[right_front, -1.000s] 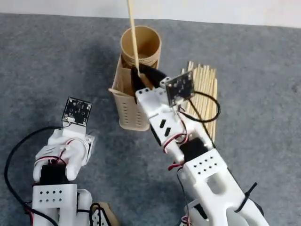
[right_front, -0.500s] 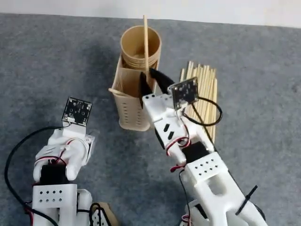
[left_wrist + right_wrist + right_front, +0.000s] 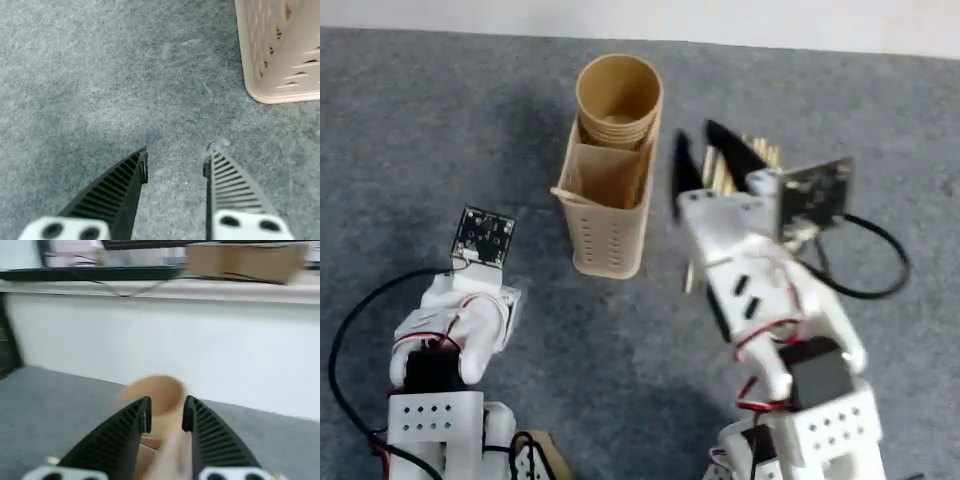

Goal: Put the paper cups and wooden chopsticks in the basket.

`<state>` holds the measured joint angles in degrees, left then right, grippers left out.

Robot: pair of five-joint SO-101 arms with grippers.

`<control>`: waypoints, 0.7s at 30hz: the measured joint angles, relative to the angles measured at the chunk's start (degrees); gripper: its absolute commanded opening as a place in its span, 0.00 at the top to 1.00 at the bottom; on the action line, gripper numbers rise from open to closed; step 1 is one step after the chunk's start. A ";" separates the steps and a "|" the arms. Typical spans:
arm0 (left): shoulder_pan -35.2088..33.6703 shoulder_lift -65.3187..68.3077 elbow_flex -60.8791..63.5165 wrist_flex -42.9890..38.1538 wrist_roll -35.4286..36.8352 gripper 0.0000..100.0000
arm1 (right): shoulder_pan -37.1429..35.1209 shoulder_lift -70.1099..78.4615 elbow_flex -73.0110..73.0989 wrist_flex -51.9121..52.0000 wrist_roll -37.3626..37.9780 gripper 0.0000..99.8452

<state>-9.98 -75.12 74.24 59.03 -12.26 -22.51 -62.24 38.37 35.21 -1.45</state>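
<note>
A grey carpeted desk (image 3: 440, 120) runs up to a white wall (image 3: 770, 20) along its far edge. The beige perforated basket (image 3: 608, 235) stands upright toward the middle of the far edge, and the stacked paper cups (image 3: 618, 95) sit in its far compartment, their rim rising above its wall. The wooden chopsticks (image 3: 723, 172) lie in a bundle on the desk just beside the basket, on the side of the right edge, partly hidden under the right arm. The right gripper (image 3: 695, 132) hangs over that bundle, jaws released and holding nothing. The left gripper (image 3: 177, 150) hovers over bare carpet toward the near left corner, jaws also spread apart, with a corner of the basket near.
</note>
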 measured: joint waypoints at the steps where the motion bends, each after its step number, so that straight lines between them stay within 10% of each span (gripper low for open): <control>1: 0.00 0.00 0.00 0.00 0.00 0.79 | 3.34 -0.09 -0.26 2.37 0.00 0.88; 21: 0.00 0.00 0.00 0.00 0.00 0.79 | 24.62 49.58 4.92 -1.32 15.12 0.88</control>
<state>-9.98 -75.12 74.24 59.03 -12.26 2.11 -12.66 43.30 33.89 13.67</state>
